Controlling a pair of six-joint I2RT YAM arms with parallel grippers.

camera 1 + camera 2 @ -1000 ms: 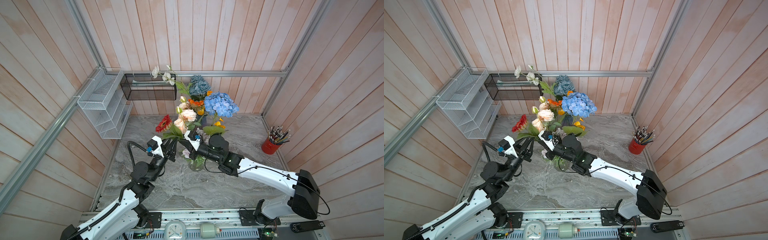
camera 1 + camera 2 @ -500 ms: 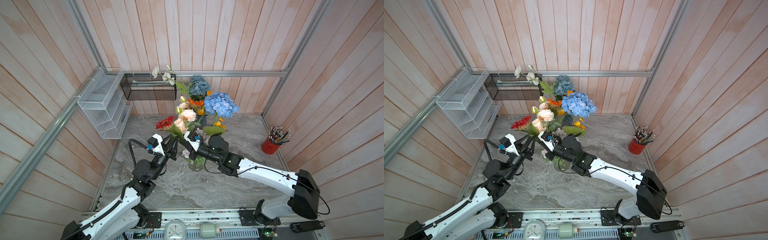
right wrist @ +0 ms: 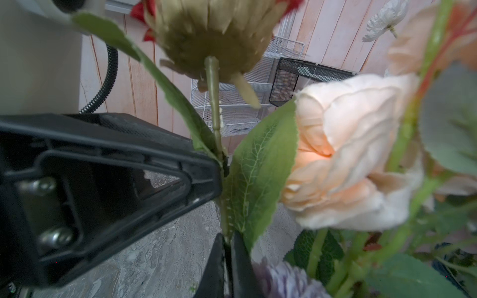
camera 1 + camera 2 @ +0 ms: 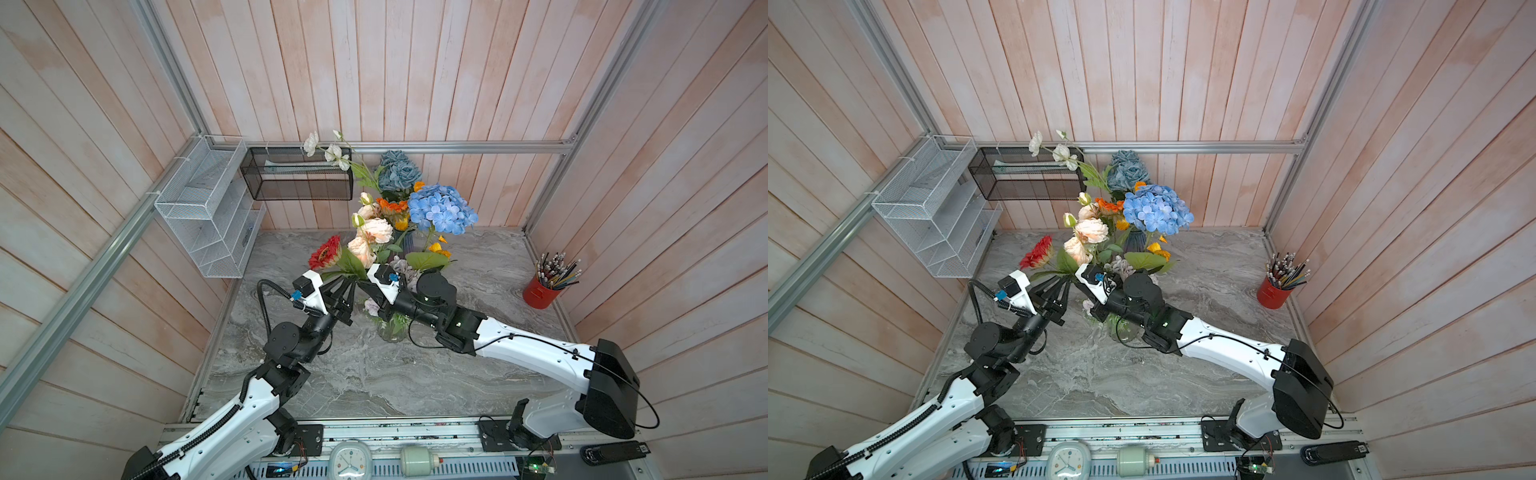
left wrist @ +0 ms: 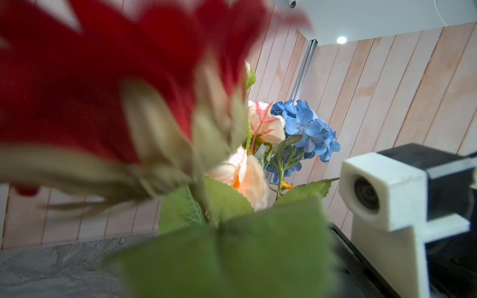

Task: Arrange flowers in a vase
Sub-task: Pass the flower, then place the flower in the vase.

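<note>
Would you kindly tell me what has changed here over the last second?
The red flower rocked toward the bouquet and back, ending slightly lower. The left end effector closed in on its stem, though a grip cannot be confirmed. The right end effector stayed shut on the stem lower down. The vase, bouquet and pencil cup held still.

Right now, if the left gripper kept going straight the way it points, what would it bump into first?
The red flower: its stem and leaves sit right at the tips of the left gripper. Beyond them, probably the peach roses, though depth is hard to judge.
</note>
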